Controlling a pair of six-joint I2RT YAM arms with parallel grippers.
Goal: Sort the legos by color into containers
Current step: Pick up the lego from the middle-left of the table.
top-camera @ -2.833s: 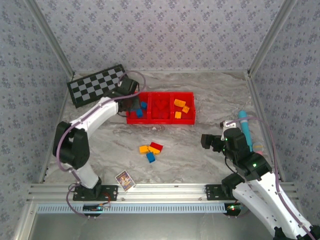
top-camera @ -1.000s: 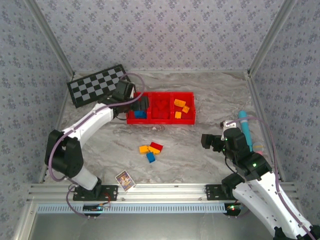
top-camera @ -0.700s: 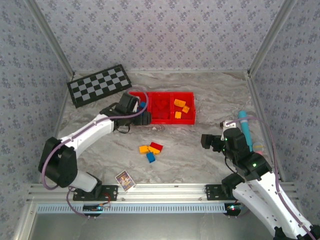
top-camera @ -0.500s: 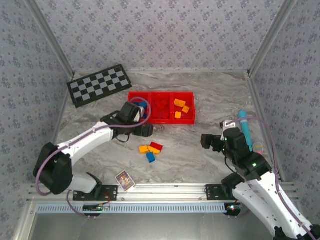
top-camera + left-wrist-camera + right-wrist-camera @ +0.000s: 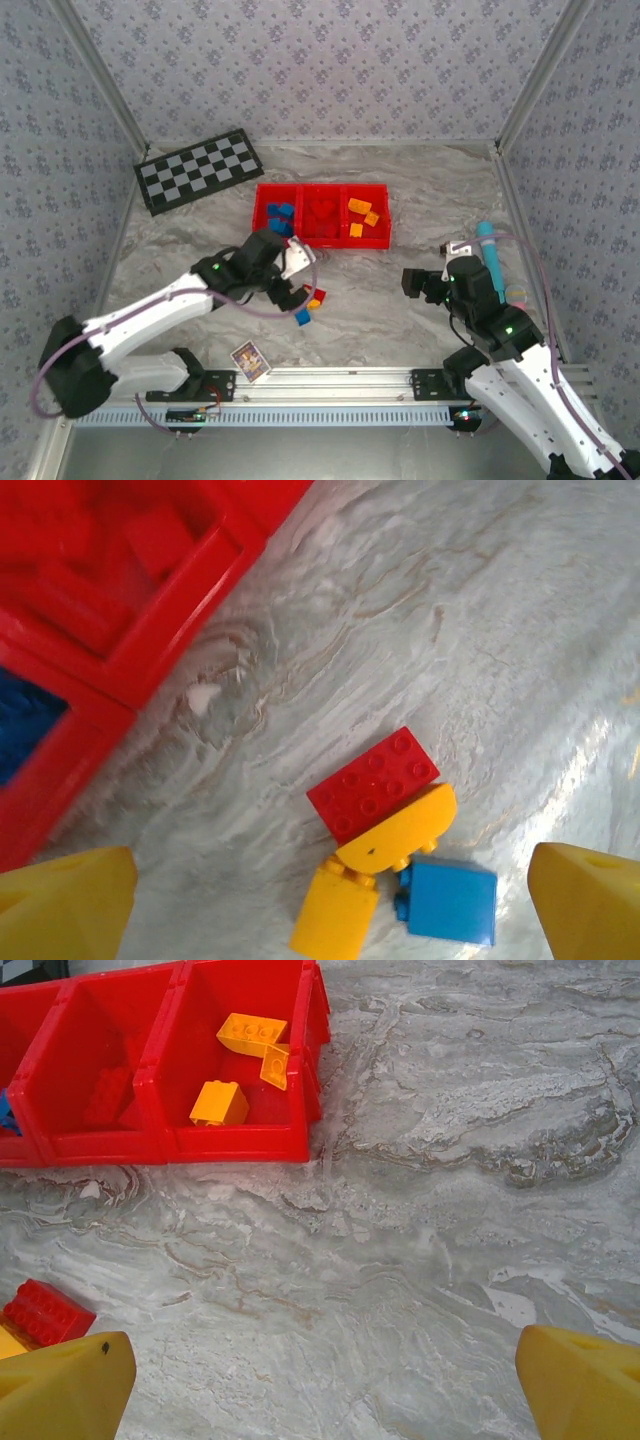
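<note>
The left end effector (image 5: 322,905), fingers apart, hangs over four loose legos (image 5: 372,782) near the tray (image 5: 170,630). The right end effector (image 5: 320,1380), also apart, sees yellow bricks (image 5: 252,1032) in its right compartment. Grey marbled counter (image 5: 450,1210), patterned walls (image 5: 320,70).

Red tray (image 5: 330,243), black-and-white checkerboard (image 5: 197,170)

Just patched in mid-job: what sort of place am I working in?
Probably a robot test cell: patterned wall panels box in a marbled tabletop, with a metal rail and a checkerboard.
</note>
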